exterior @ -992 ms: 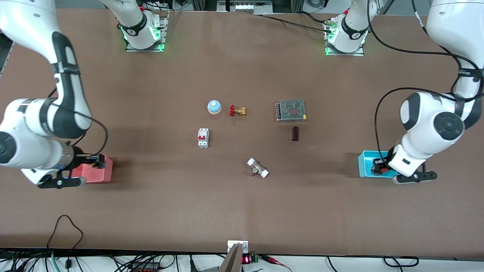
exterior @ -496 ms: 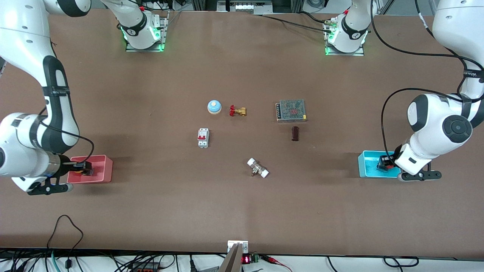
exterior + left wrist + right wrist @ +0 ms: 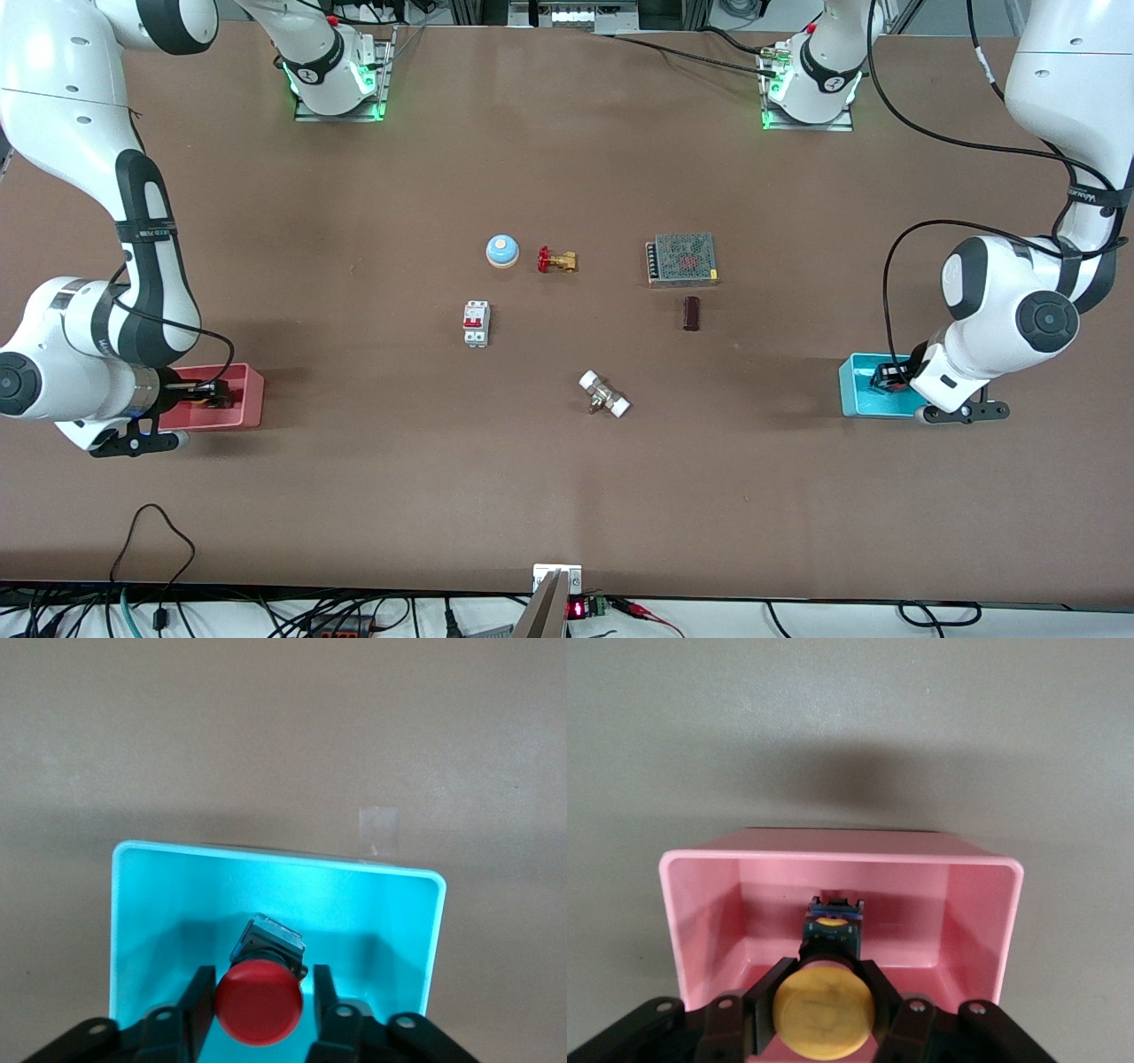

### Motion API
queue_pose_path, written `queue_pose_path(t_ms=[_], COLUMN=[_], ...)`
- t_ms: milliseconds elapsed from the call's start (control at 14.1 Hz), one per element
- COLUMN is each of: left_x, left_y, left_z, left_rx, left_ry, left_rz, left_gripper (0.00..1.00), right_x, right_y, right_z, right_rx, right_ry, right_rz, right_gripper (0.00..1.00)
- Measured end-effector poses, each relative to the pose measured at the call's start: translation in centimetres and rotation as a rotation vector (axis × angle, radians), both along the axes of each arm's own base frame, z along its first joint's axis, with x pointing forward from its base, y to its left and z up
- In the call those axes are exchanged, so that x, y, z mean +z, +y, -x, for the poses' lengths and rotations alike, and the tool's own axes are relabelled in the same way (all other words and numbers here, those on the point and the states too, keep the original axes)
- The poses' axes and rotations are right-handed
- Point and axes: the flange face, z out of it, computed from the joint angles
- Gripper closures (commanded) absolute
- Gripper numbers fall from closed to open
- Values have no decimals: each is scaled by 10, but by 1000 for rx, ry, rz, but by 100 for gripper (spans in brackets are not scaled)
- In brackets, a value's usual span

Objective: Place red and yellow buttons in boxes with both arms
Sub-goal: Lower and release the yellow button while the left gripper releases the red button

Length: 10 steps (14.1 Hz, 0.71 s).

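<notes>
The red button [image 3: 260, 1003] sits in the cyan box [image 3: 266, 855], its black body on the floor of the box. My left gripper [image 3: 263, 979] is low in that box with its fingers open, one on each side of the red cap and a small gap at one finger. In the front view the cyan box [image 3: 855, 390] is at the left arm's end of the table. My right gripper [image 3: 824, 970] is shut on the yellow button [image 3: 824, 1010], just under its cap, and holds it inside the pink box [image 3: 833, 855]. The pink box [image 3: 250, 394] is at the right arm's end.
Mid-table are a blue dome bell [image 3: 501, 251], a brass valve with a red handwheel [image 3: 556, 260], a white circuit breaker [image 3: 476, 322], a metal mesh power supply [image 3: 682, 259], a dark brown block [image 3: 691, 313] and a white-ended fitting [image 3: 604, 394].
Both wrists have shifted a little over their boxes. The right gripper moved toward the table's end and partly back. The left gripper has sunk into the cyan box.
</notes>
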Motion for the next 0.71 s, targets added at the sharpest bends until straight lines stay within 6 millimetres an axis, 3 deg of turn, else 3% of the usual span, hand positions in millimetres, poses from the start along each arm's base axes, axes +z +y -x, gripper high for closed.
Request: queue_pose_path(t_ms=[142,283,496,709], left_x=[7,22,66,118], left_y=[0,0,-2,-9], left_z=[-4,-10,-14,-4], left_rx=[1,0,-3,-10], left_ry=[-16,-45,-96,-90], left_rz=[0,-3,-18,-39], left_gripper=[0,0,0,0], right_x=[-6,-10,-9,12], right_y=[0,0,0,2], right_z=[0,-3,-4,-9], right_rx=[0,2,-2,-2], right_ry=[1,-19,-28,-41], right_rz=[0,3,-3,-6], right_gripper=[47,0,0,0])
